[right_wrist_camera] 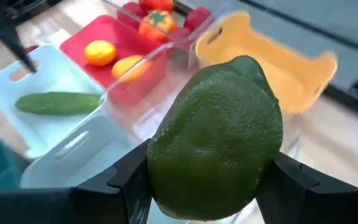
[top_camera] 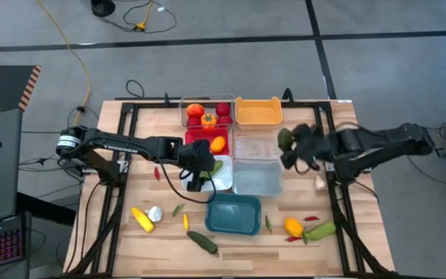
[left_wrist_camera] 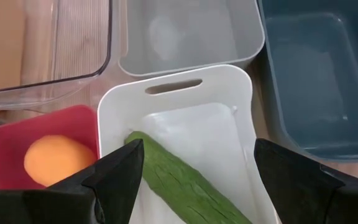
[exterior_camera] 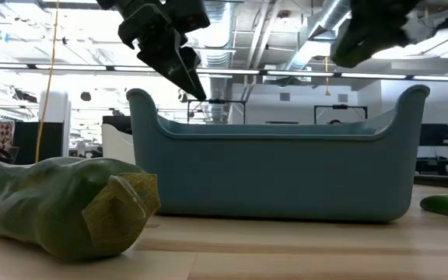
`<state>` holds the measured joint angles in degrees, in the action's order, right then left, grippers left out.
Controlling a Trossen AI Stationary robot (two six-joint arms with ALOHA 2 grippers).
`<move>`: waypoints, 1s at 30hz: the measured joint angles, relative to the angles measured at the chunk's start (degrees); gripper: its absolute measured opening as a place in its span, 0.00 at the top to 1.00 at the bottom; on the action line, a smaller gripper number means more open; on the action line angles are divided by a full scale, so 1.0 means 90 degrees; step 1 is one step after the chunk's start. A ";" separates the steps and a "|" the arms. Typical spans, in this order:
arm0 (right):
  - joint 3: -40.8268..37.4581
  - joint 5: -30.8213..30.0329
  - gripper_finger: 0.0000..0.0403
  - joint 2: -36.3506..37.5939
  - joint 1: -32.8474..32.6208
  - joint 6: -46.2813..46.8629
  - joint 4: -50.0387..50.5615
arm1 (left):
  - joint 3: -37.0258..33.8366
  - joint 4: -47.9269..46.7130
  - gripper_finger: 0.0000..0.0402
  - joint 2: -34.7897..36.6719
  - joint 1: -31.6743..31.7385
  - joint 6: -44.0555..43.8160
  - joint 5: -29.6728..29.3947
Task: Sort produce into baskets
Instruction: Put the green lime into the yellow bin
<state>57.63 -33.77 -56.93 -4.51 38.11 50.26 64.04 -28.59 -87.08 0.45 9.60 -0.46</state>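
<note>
Cucumber (left_wrist_camera: 185,183) in white tray (left_wrist_camera: 229,93) under open left pincer (left_wrist_camera: 194,180).

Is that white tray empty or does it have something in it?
Not empty: one green cucumber lies loose in the white tray, below the open left claw.

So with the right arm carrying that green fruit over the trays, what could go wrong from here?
The right gripper holds the big green fruit above the clear tray; released off-centre, it might hit a rim and roll away. The open left gripper hangs low over the cucumber in the white tray and might catch it.
</note>
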 joint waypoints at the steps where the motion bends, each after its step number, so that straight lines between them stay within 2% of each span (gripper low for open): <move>1: 0.0000 0.0276 0.38 -0.0038 0.0330 -0.0451 -0.0213 | -0.0001 0.0004 0.27 -0.0001 0.0000 -0.0053 -0.0009; 8: 0.0000 0.2496 0.38 -0.0641 0.2439 -0.3059 -0.1759 | 0.0000 -0.0001 0.27 0.0002 0.0002 -0.0396 -0.0074; 12: 0.0002 0.3176 0.38 -0.1222 0.3324 -0.3958 -0.2236 | -0.0001 -0.0064 0.27 0.0051 0.0006 -0.0818 -0.0208; 17: 0.0002 0.3306 0.38 -0.2008 0.4139 -0.4421 -0.2555 | 0.0003 -0.0365 0.27 0.0405 0.0099 -0.1425 -0.0175; 21: 0.0002 0.3314 0.38 -0.2540 0.4619 -0.4459 -0.2922 | 0.0004 -0.1034 0.27 0.0741 0.0228 -0.2035 -0.0198; 30: 0.0002 0.3331 0.38 -0.3215 0.5162 -0.4457 -0.3790 | 0.0004 -0.2855 0.27 0.1131 0.0357 -0.3193 -0.0196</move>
<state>57.65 -3.79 -85.87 41.95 -2.00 16.15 64.07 -54.29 -76.90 3.66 -19.14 -2.22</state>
